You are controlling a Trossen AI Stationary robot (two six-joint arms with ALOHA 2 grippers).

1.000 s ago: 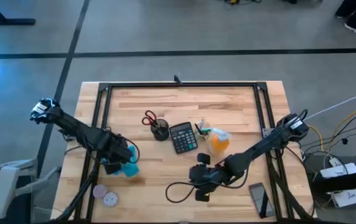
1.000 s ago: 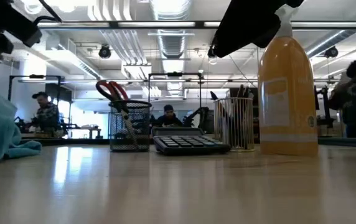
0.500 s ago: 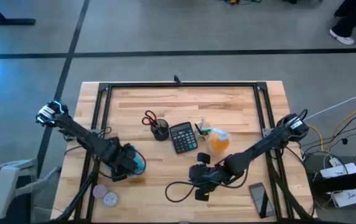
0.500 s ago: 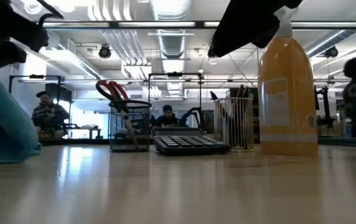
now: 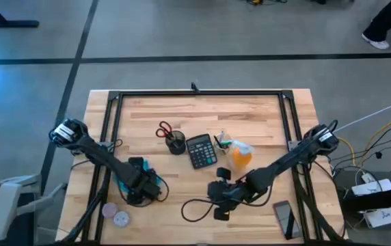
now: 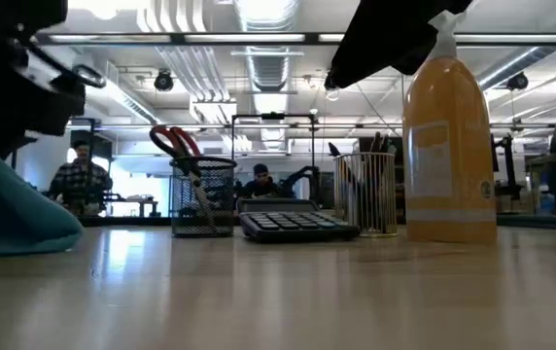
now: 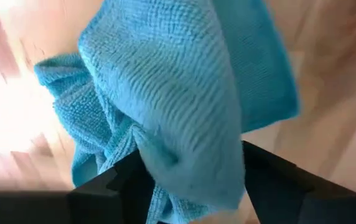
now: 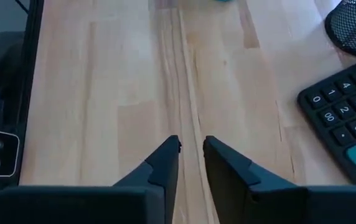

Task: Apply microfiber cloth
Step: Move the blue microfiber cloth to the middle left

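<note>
Wooden surface [image 5: 250, 116], seen from above, carrying a black rectangular frame [image 5: 195, 93] along its far and side edges. Left arm [image 5: 96, 154] reaches in from the left side; right arm [image 5: 288, 160] reaches in from the right side. Left tool [image 5: 141, 188] sits low over the left front part of the surface and is clamped on the microfiber cloth [image 7: 165, 106]: in the left wrist view the turquoise fabric is pinched between the two dark fingers [image 7: 271, 180] and spreads away from them onto the wood in bunched folds. Its long axis in that view runs from the fingers outward, with the free end pointing away from the tool; from above only a thin turquoise edge shows beside the tool, so its heading on the surface cannot be told. In the low view the cloth [image 6: 16, 209] rests on the surface at the far left, its lower edge touching the wood. Right tool [image 5: 221, 205] hangs near the front centre, its fingers [image 8: 165, 162] nearly together with a narrow gap and nothing between them. Orange spray bottle [image 5: 240, 154] stands upright right of the black calculator [image 5: 201, 150]; a mesh cup [image 5: 176, 142] with red-handled scissors [image 5: 164, 129] stands just left of the calculator. Two small round discs [image 5: 115, 214] lie at the front left, a dark phone-like slab [image 5: 286, 219] at the front right.
</note>
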